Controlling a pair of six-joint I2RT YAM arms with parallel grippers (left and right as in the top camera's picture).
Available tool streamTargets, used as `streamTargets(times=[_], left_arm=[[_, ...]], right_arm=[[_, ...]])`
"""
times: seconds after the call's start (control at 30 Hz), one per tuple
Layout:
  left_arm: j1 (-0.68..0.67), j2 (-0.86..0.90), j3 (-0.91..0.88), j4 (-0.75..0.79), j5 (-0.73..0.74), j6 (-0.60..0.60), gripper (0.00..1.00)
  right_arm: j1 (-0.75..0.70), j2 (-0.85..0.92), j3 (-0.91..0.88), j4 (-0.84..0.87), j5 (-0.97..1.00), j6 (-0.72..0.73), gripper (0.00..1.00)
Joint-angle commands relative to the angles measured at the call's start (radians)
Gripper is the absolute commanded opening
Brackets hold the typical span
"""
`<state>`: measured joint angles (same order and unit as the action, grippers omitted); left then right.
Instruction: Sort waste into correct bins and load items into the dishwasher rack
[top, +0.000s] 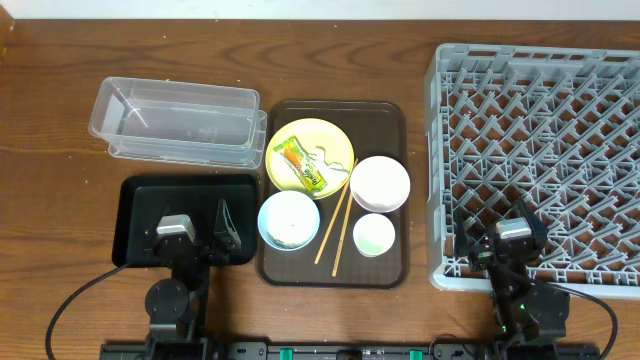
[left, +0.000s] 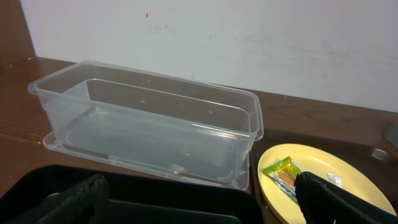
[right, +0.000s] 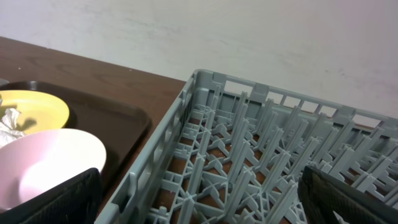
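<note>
Left gripper (left: 199, 186): fingers spread wide with nothing between them. It hangs over the black tray (top: 135, 200) at the lower left of the overhead frame and faces the clear tub (top: 178, 120).
Right gripper (right: 199, 180): fingers spread wide and holding nothing. It hangs over the lower left corner of the rack (top: 540, 160), at the lower right of the overhead frame.
Clear tub: upper left of the frame, upright on the table, just above the black tray. A second clear layer sits beneath it; whether this is a lid or another tub cannot be told.
Black tray: lower left, just left of the brown serving tray (top: 385, 120).
Yellow plate (top: 322, 135): upper left part of the serving tray.
Wrapper (top: 303, 166): lies flat and slanted on the plate.
White scrap (top: 335, 165): crumpled, on the plate just right of the wrapper.
White bowl (top: 380, 183): upright, just beside the plate's lower right rim.
Light blue bowl (top: 289, 220): upright, lower left of the serving tray, below the plate. Its inside looks white.
Cup (top: 374, 235): just below the white bowl.
Chopsticks (top: 333, 225): lie slanted between the blue bowl and the cup.
Rack: fills the right of the frame, just right of the serving tray.
</note>
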<state>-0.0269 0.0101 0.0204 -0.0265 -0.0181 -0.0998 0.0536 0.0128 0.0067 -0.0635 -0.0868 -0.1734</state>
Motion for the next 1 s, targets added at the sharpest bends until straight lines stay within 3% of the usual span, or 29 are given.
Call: streamTargets(times=[0.0, 0.63, 0.97], left_arm=[[0.005, -0.006, -0.016, -0.043, -0.02, 0.013, 0.98], [0.005, -0.006, -0.016, -0.043, -0.02, 0.013, 0.98], [0.005, 0.041, 0.039, -0.049, -0.02, 0.013, 0.98]], right_arm=[[-0.001, -0.004, -0.001, -0.002, -0.008, -0.007, 0.99], [-0.001, -0.004, -0.001, 0.0, -0.006, 0.005, 0.99], [-0.001, 0.008, 0.052, -0.012, 0.091, 0.119, 0.99]])
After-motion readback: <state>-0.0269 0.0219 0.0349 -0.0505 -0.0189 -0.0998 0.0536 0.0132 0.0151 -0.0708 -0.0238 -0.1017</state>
